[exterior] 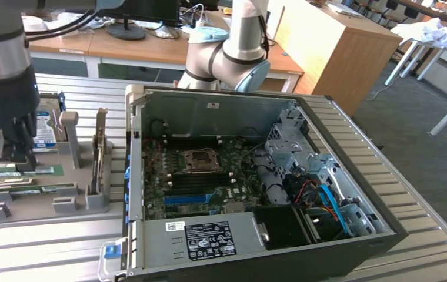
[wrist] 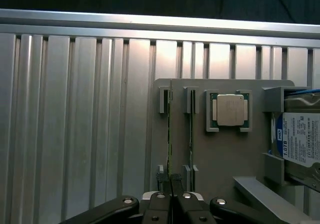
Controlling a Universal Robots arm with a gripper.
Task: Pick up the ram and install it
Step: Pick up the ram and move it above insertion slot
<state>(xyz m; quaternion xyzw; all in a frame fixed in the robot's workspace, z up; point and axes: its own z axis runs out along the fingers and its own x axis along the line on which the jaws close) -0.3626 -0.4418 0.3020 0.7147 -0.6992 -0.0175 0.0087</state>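
Note:
The ram [wrist: 170, 134] is a thin green stick held on edge above the grey holder [wrist: 220, 159]. In the exterior view the ram [exterior: 16, 172] shows its green face and pale label at that view's left. My gripper [wrist: 171, 183] holds the lifted stick near its middle, with its dark fingers [wrist: 161, 199] shut together on the ram's upper edge. In the exterior view my gripper [exterior: 12, 157] is upright above the holder [exterior: 43, 204]. A second green stick [wrist: 191, 129] stands in a slot of the holder.
On the holder are also a square silver processor chip [wrist: 230, 110] and a blue-labelled hard drive [wrist: 300, 139]. An open computer case [exterior: 207, 108] with its motherboard [exterior: 200, 176] lies to the exterior view's right of the holder. Another robot arm [exterior: 232, 53] stands behind the case.

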